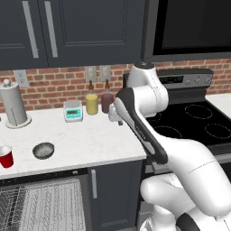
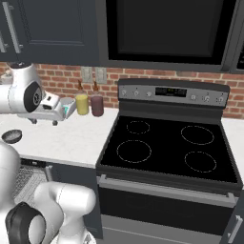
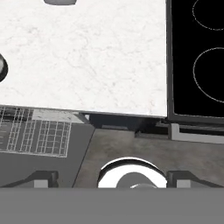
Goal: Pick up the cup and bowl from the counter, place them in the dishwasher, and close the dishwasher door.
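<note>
The counter (image 1: 90,135) holds the cup (image 1: 6,157) and bowl (image 1: 43,150) near its front edge, above the open dishwasher (image 1: 43,205). The gripper (image 2: 44,120) hangs well off to their right (jaws spread, holding nothing); a long reach across could sweep either off the edge.

Base views flank the arm, sharing the counter (image 1: 90,135) — hand view looks down closer.

Arm (image 1: 149,131) raised, folded, end effector (image 3: 112,178) spread

Kitchen, stovetop (image 2: 167,147), brick backsplash (image 1: 49,85), navy cabinets (image 1: 81,31)
</note>
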You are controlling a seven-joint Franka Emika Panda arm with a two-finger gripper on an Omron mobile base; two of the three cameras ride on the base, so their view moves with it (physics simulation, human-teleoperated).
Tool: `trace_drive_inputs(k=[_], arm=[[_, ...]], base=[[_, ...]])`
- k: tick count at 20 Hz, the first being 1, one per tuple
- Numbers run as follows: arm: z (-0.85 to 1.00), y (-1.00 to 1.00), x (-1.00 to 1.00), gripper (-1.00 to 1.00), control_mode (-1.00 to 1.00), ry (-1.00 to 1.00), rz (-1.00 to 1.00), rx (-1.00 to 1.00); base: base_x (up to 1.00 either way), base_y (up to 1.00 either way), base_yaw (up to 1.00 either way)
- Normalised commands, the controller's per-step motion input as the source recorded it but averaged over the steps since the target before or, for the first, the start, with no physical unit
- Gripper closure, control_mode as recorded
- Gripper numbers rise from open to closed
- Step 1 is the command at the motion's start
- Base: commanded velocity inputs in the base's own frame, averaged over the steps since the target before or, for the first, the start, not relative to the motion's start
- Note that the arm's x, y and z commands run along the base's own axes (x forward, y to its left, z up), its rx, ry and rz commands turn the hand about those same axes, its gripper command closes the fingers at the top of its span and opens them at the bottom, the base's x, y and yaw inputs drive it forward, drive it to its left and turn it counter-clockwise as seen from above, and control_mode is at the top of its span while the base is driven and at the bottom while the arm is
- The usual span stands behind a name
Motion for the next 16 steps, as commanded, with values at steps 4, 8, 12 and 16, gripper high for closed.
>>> trace_drive_inputs(k=[4, 8, 12, 16], arm=[[-0.39, 0.89, 0.46, -1.00, -1.00, 0.00, 0.00, 0.00], [-0.41, 0.91, 0.75, -1.00, -1.00, 0.00, 0.00, 0.00], [-0.38, 0.94, 0.84, -1.00, -1.00, 0.00, 0.00, 0.00], [-0.26, 0.55, 0.42, -1.00, -1.00, 0.00, 0.00, 0.00]], base=[[0.00, 0.00, 0.00], [0.00, 0.00, 0.00], [0.00, 0.00, 0.00], [0.00, 0.00, 0.00]])
